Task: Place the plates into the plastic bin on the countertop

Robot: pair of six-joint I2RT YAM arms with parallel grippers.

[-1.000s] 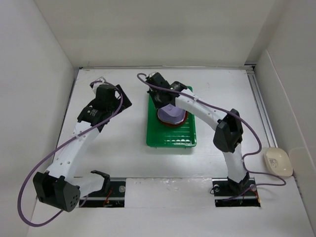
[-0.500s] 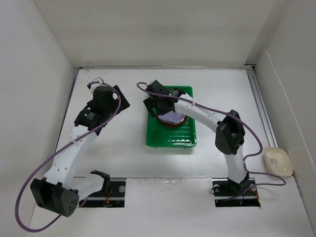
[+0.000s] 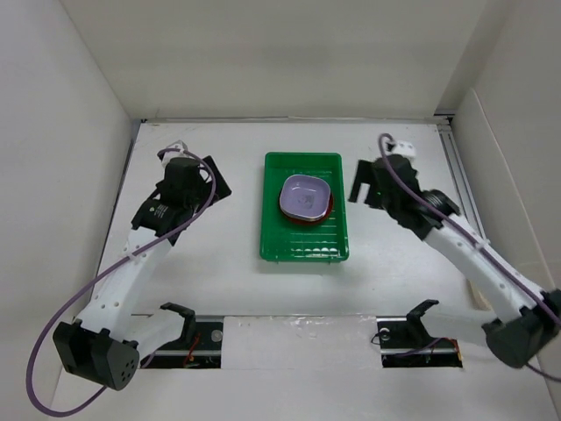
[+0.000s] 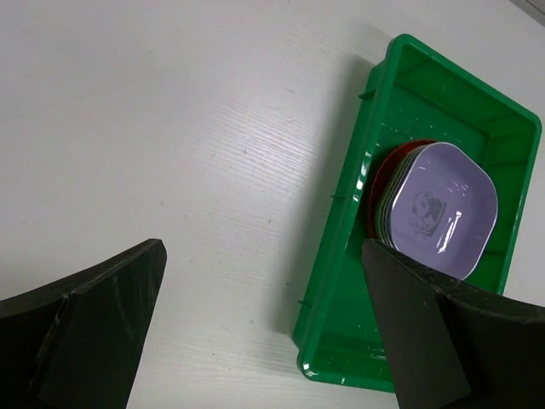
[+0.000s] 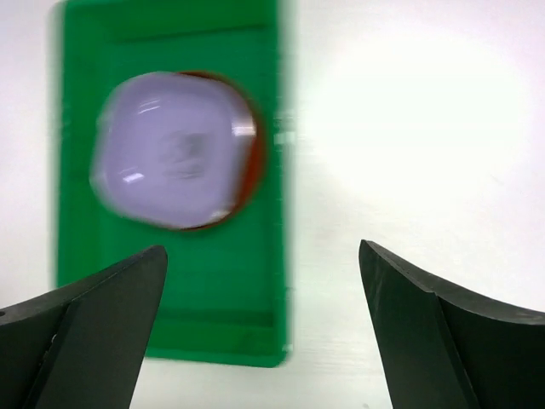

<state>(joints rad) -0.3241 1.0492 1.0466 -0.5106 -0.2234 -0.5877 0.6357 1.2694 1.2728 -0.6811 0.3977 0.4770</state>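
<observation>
Left gripper (image 3: 216,178) and right gripper (image 3: 358,181) flank the plastic bin (image 3: 302,242), jaws wide.

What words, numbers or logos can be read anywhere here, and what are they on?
None can be read.
The lavender dish carries a small dark centre mark, too small and blurred to read.
The green bin shows no lettering.
</observation>
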